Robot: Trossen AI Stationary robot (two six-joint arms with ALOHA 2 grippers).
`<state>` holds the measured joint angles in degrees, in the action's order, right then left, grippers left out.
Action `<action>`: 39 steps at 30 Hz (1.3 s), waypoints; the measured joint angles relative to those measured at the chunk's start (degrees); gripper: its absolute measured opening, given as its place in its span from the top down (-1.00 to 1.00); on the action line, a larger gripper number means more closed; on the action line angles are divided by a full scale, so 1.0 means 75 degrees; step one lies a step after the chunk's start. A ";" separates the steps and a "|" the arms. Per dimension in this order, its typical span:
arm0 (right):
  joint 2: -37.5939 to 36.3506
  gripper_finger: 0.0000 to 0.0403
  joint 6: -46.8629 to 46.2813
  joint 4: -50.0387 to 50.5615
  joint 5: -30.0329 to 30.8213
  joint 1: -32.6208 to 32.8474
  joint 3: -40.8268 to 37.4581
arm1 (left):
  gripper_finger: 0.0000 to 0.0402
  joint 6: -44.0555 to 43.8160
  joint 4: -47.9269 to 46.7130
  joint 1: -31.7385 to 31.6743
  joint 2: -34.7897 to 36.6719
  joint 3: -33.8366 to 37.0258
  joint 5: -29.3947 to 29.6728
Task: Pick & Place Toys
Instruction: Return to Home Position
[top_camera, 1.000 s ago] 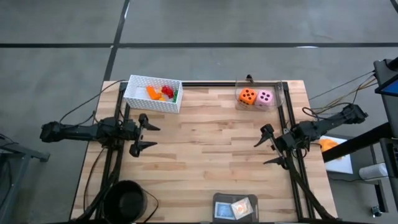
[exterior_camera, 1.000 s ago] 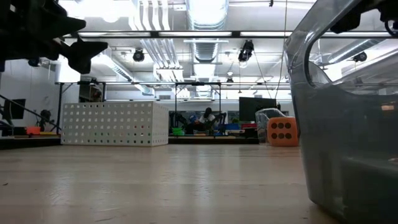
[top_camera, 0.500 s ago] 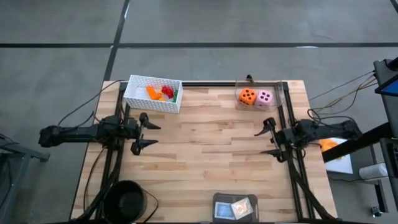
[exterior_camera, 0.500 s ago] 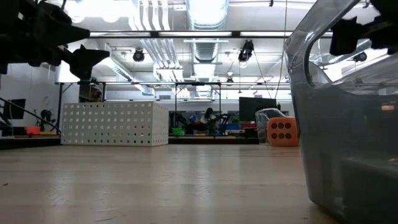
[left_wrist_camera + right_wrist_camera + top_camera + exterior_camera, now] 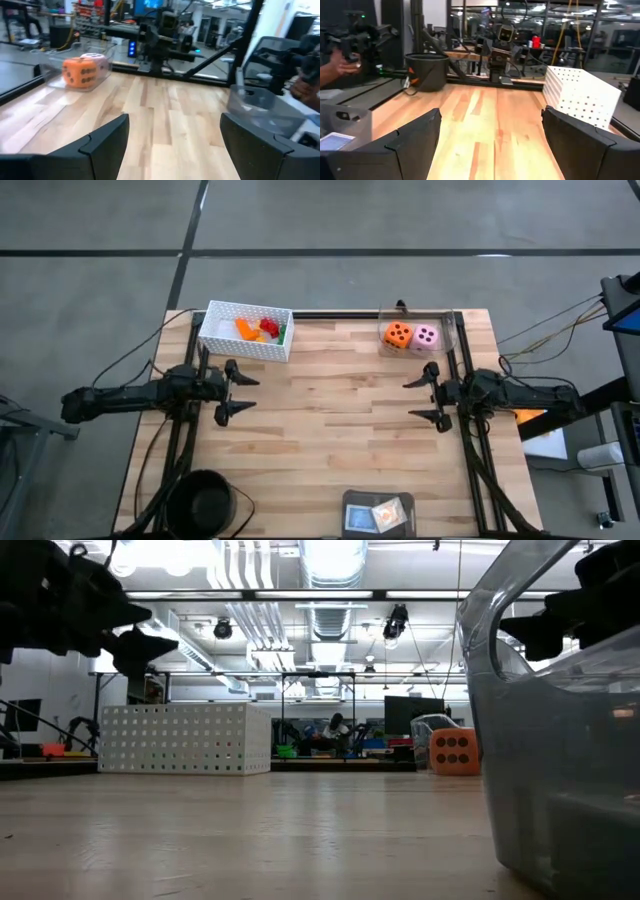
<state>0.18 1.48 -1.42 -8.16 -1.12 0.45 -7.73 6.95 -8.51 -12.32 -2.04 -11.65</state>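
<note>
Grippers first: my left gripper (image 5: pixel 249 396), mid-left in the high view, and right gripper (image 5: pixel 411 400), mid-right, hang spread and empty. The bricks (image 5: pixel 260 330) sit in the basket (image 5: pixel 222 328) upper left, dice (image 5: pixel 398 334) upper right, cards (image 5: pixel 386 514) bottom centre. I should draw back level, clear of all three.

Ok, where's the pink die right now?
In the high view, the pink die sits at the far right corner of the table, beside the orange die.
</note>
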 joint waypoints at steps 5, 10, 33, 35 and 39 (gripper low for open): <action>0.0171 -0.68 0.0005 0.0060 0.0267 -0.0132 0.0000 | -0.57 -0.0152 -0.0013 -0.0489 0.0025 0.0245 0.0002; 0.0531 -0.68 -0.0008 0.0192 0.1051 -0.0132 0.0003 | -0.57 -0.0010 -0.0161 -0.0671 0.0045 0.0245 -0.0001; 0.1382 -0.68 0.0116 -0.2189 0.0067 -0.0121 -0.0009 | -0.57 -0.0389 -0.0571 -0.0650 0.0015 0.0254 0.0209; 0.1148 -0.68 0.0133 -0.2030 0.0026 -0.0120 -0.0009 | -0.57 -0.0411 -0.0571 -0.0650 0.0015 0.0254 0.0206; 0.0596 -0.68 0.0202 -0.1911 0.0016 -0.0119 -0.0009 | -0.57 -0.0437 -0.0572 -0.0647 0.0015 0.0254 0.0209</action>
<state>4.64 3.00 -15.75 -8.04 -2.01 0.38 -11.00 2.66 -13.37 -12.21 -0.14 -10.09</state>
